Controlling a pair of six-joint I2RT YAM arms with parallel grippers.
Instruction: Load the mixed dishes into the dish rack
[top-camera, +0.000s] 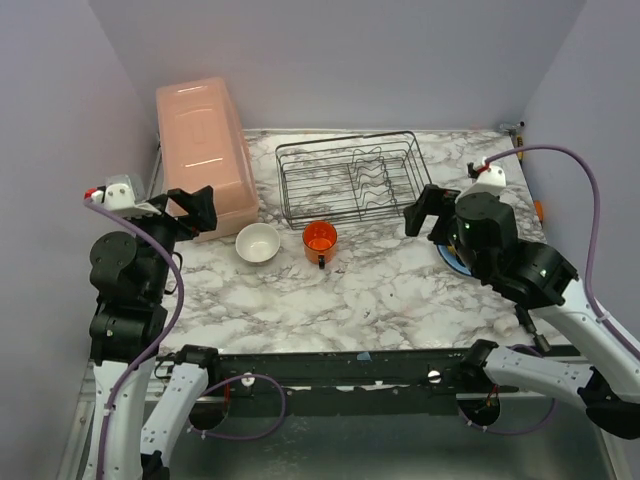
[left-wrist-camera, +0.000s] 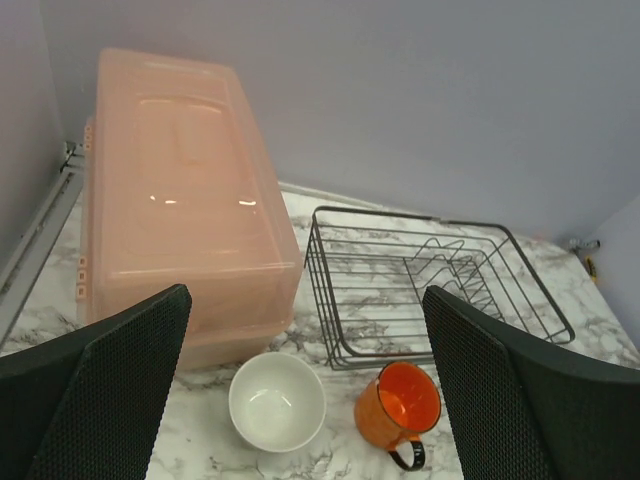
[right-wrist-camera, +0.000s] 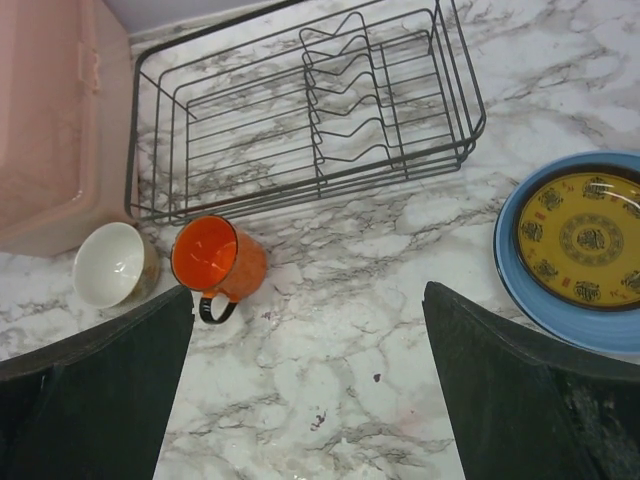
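Overhead and wrist views of the table (top-camera: 380, 290), read left to right, with 12 o'clock at the far wall. At 10 o'clock stood the pink box (top-camera: 205, 150), lid on. Its left side was close to the left wall and its right side just beside the rack, with a narrow strip of marble between them. The left gripper (top-camera: 197, 212) hung by the box's near end, jaws spread fully apart and holding nothing. Off the box's near right corner sat the bowl (top-camera: 258, 243), upright, apart from the box. At its 3 o'clock, near but not touching, stood the mug (top-camera: 319, 240), upright, with its handle pointing to 6 o'clock, just in front of the rack's near edge. The rack (top-camera: 330, 180) occupied 12 o'clock with nothing loaded. Its upright plate wires filled the right half and an open flat bay the left. The right gripper (top-camera: 428, 212) hovered off the rack's near right corner, jaws likewise at full spread, gripping nothing. At 3 o'clock lay the blue plate (right-wrist-camera: 520, 290), flat on the marble, with the yellow plate (right-wrist-camera: 585, 240) stacked inside it. The arm hid most of both plates from overhead. Open marble ran from the bowl and mug to the near edge at 6 o'clock, and between the mug and the plates.
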